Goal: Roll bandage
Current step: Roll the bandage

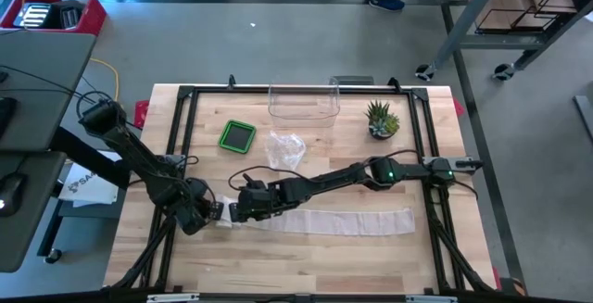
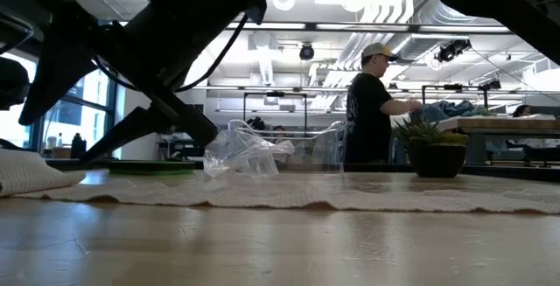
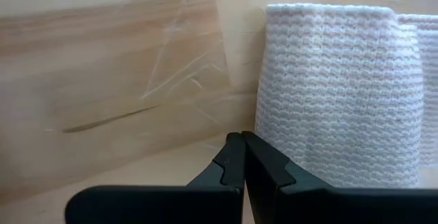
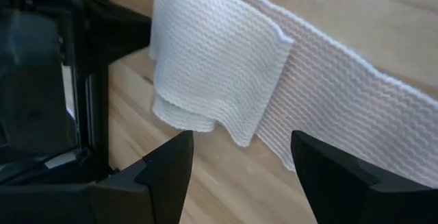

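- Bandage (image 1: 320,220), in the high view, is lying as a long strip along the table's (image 1: 306,266) front half, its left end folded over near the front-left part. The left gripper (image 1: 206,212) and right gripper (image 1: 248,207) are meeting at that folded end. Rolling is, by my judgement, only just starting: one fold made, nearly the whole strip flat.
- Same view: the strip's right end is stopping short of the table's right edge, and bare wood is running between strip and front edge, so room for rolling rightward is looking good. A green box (image 1: 237,135), crumpled plastic (image 1: 286,147), a clear bin (image 1: 304,102) and a plant (image 1: 382,119) are sitting toward the rear, well apart from the strip.
- Low view: the strip is stretching flat across the table, the folded end rising at the left; a person (image 2: 372,107) is standing far behind.
- Left wrist view: its fingers (image 3: 263,166) are pressed together, empty, just beside the fold's edge.
- Right wrist view: its fingers (image 4: 168,166) are standing apart, holding nothing, aimed at the doubled flap (image 4: 212,66). Next move, I judge, is calling for pinching that flap and turning it over again without dragging the strip askew.
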You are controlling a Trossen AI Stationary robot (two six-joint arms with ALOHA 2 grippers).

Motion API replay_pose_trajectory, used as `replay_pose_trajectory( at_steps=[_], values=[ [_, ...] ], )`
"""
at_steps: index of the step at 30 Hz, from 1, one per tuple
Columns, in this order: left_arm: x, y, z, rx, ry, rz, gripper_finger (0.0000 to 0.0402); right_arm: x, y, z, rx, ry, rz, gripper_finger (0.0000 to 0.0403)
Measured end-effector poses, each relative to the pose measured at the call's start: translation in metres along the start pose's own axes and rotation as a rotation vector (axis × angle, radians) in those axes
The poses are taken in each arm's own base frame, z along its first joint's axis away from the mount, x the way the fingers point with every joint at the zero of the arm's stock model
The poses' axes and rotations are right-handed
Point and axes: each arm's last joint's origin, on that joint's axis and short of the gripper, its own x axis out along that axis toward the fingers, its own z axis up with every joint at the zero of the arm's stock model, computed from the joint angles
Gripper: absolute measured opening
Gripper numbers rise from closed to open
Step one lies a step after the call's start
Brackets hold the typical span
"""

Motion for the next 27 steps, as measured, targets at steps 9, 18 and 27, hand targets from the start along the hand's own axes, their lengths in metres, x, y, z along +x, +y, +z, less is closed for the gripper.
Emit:
replay_pose_trajectory(
  at_steps=[9, 18, 27],
  values=[
    [0.000, -0.017, -0.010, -0.045, 0.048, -0.154, 0.0000, 0.000, -0.001, 0.002, -0.002, -0.015, -0.008, 0.0238],
    [0.015, -0.024, -0.016, -0.050, 0.014, -0.187, 0.0000, 0.000, -0.003, -0.004, -0.030, 0.031, -0.030, 0.0238],
    [0.014, -0.023, -0.016, -0.025, 0.012, -0.192, 0.0000, 0.000, -0.003, -0.011, -0.032, 0.004, -0.038, 0.0238]
  ],
)
